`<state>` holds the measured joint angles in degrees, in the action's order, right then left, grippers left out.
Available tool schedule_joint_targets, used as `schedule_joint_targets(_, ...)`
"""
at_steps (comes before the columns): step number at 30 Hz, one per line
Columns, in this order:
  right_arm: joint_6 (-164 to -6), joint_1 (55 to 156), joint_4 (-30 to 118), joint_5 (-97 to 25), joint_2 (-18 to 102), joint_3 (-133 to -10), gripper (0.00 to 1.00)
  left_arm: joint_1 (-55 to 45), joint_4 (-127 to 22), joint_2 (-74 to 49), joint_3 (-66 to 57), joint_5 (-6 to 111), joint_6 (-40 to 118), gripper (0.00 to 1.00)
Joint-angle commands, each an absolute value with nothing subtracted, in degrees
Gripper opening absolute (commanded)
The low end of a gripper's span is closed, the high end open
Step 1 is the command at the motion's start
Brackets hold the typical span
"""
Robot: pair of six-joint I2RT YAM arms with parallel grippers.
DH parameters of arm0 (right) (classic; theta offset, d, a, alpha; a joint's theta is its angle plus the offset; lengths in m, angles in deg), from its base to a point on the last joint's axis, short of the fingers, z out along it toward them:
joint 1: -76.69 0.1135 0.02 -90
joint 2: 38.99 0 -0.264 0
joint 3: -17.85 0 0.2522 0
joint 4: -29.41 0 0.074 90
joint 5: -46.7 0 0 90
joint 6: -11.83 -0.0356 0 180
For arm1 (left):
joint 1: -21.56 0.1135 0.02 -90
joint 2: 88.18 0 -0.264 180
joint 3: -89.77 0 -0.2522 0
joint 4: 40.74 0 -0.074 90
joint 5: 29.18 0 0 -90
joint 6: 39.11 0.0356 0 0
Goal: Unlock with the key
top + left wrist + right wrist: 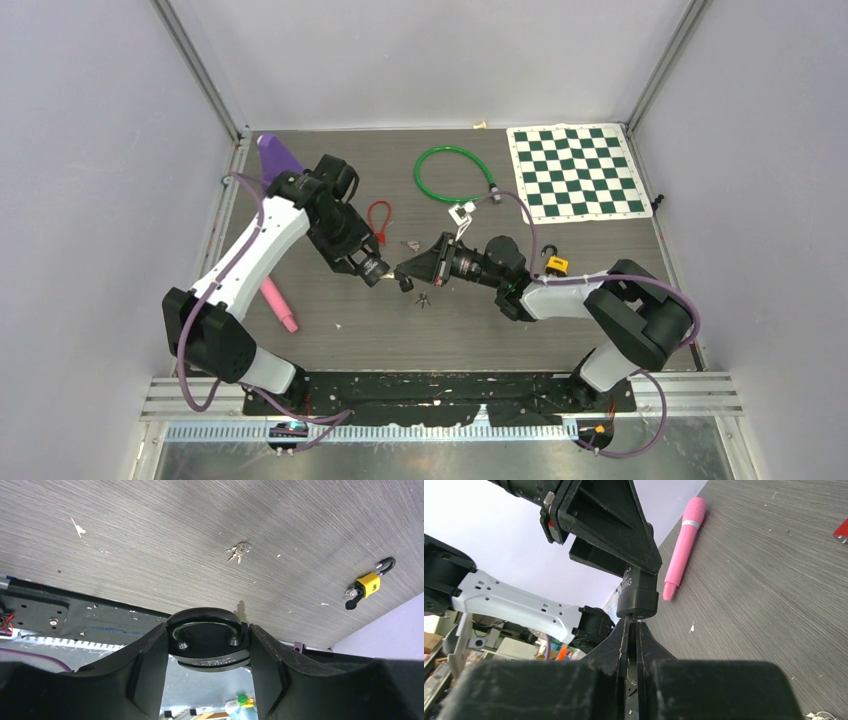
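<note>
Centre of interest: black padlock point(207, 647), low centre in the left wrist view, lifted clear of the table point(165, 535); shackle arch toward the top of that frame, body beneath it, long axis seen nearly end-on. In the right wrist view, padlock at centre frame, long axis close to vertical, keyway end pointing down at the fingers point(614, 650) below; matte black casing, pale lettering on one side ending in "ING". In the top view, padlock at mid-table between the two grippers, axis running roughly left to right across the frame.

Pose: left gripper point(374, 267) closed partway onto the padlock body, one finger pressed against each flank; left arm point(255, 250) rising from lower left, then bent down toward centre; right gripper point(408, 272) drawn almost fully together, pinching a thin key point(634, 620) between its pads. Only a sliver of metal visible, its tip meeting the keyway end; depth of insertion not discernible. Right arm point(570, 295) folded low from lower right, forearm near level, wrist aimed leftward at the left gripper.

Elsewhere on the table: yellow padlock point(555, 265) right of centre, black-headed key at its base; loose keys point(238, 553) lying flat; pink marker point(684, 547) at left; red cable lock point(379, 217); green cable loop point(450, 175); chequered mat point(575, 172) at upper right.
</note>
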<state>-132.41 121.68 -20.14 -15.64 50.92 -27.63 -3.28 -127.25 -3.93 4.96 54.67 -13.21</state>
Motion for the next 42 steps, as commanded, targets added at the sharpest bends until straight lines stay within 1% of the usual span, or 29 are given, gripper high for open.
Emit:
schedule_joint_targets(1, -127.4, 124.6, -18.1, -23.8, 46.4, -28.6, 0.06, -0.8, -126.2, -6.1, 5.1, 46.4, -15.5, 0.00)
schedule_joint_targets(6, -124.4, 128.2, -17.3, -35.1, 41.8, -23.4, 0.05, 2.9, -126.1, -7.0, 5.3, 44.8, -17.2, 0.01)
schedule_joint_targets(10, -123.8, 130.6, -20.3, -41.5, 38.5, -20.2, 0.05, 3.8, -126.1, -7.1, 5.0, 44.5, -18.5, 0.01)
schedule_joint_targets(15, -125.0, 131.8, -22.1, -47.1, 36.5, -19.0, 0.06, 3.8, -125.8, -6.9, 4.8, 43.2, -19.2, 0.01)
schedule_joint_targets(21, -126.7, 132.6, -24.1, -51.9, 37.0, -18.7, 0.05, 3.8, -125.3, -8.3, 4.1, 43.5, -20.1, 0.01)
schedule_joint_targets(29, -127.4, 134.9, -24.6, -51.2, 39.8, -21.6, 0.05, 3.8, -125.6, -7.8, 4.3, 43.3, -20.1, 0.01)
schedule_joint_targets(42, -127.2, 137.1, -23.1, -53.7, 39.6, -20.7, 0.05, 3.8, -125.6, -7.2, 5.1, 43.0, -20.1, 0.01)
